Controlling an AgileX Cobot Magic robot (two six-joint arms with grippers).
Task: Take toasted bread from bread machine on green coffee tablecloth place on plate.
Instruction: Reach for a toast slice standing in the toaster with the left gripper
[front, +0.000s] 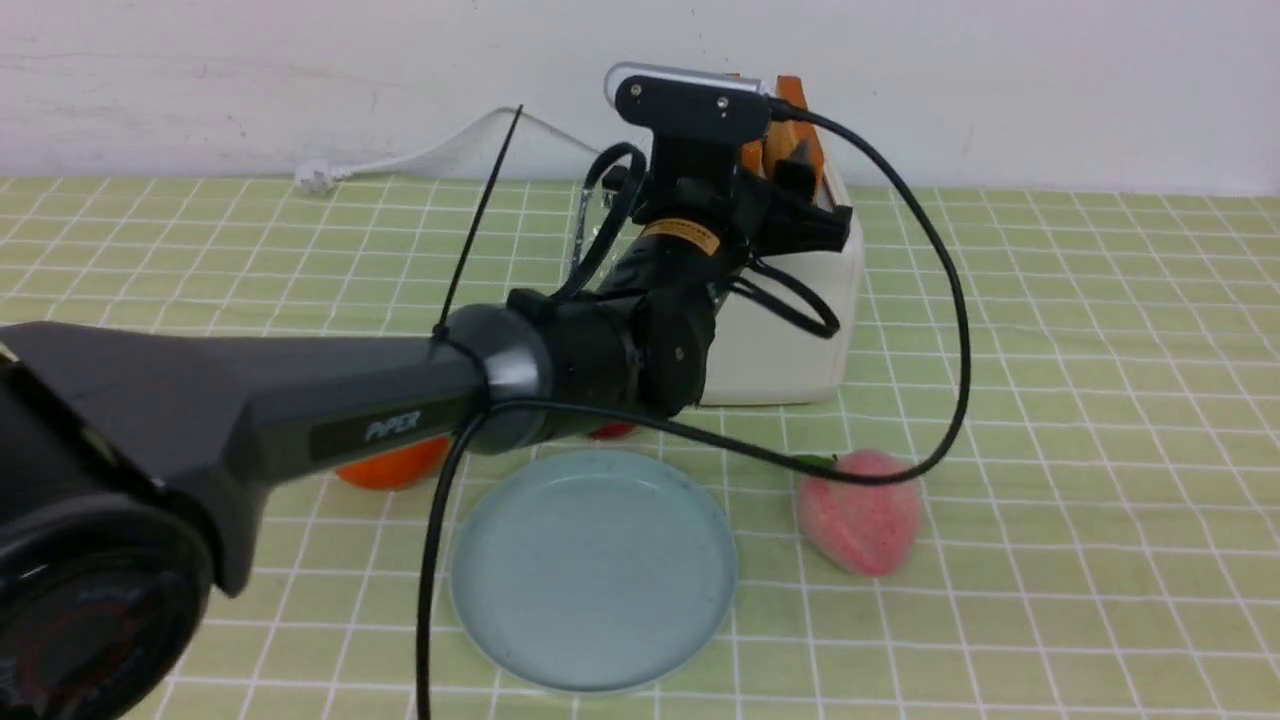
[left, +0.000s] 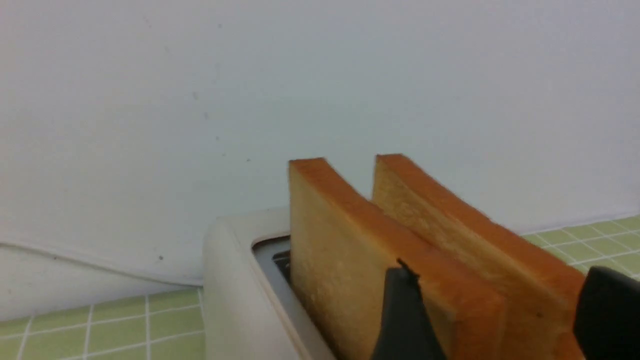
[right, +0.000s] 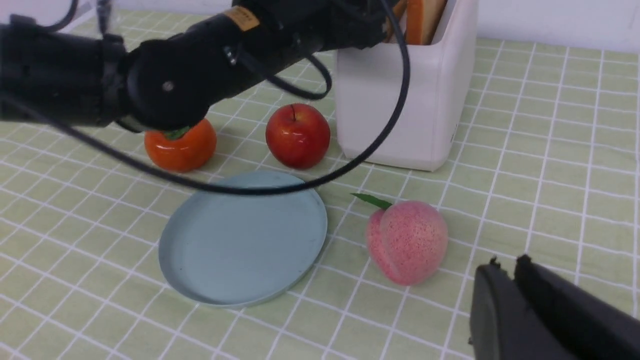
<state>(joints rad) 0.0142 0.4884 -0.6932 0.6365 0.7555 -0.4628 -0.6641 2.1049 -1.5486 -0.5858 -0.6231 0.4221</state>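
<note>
The white bread machine (front: 790, 330) stands at the back of the green coffee tablecloth (front: 1100, 400). Two slices of toasted bread (front: 797, 125) stand upright in its slots. In the left wrist view both slices (left: 350, 260) rise from the bread machine (left: 235, 285). My left gripper (left: 500, 312) is open at their near end, one finger on each outer side, so both slices lie between the jaws. The pale blue plate (front: 595, 565) lies bare in front of the bread machine. My right gripper (right: 507, 262) is shut and empty, above the cloth near the peach.
A pink peach (front: 860, 510) lies right of the plate. An orange fruit (right: 181, 146) sits behind the plate's left side and a red apple (right: 297, 135) between the plate and the bread machine. The white power cord (front: 400, 160) runs along the back wall. My left arm (front: 300, 400) spans over the plate's left side.
</note>
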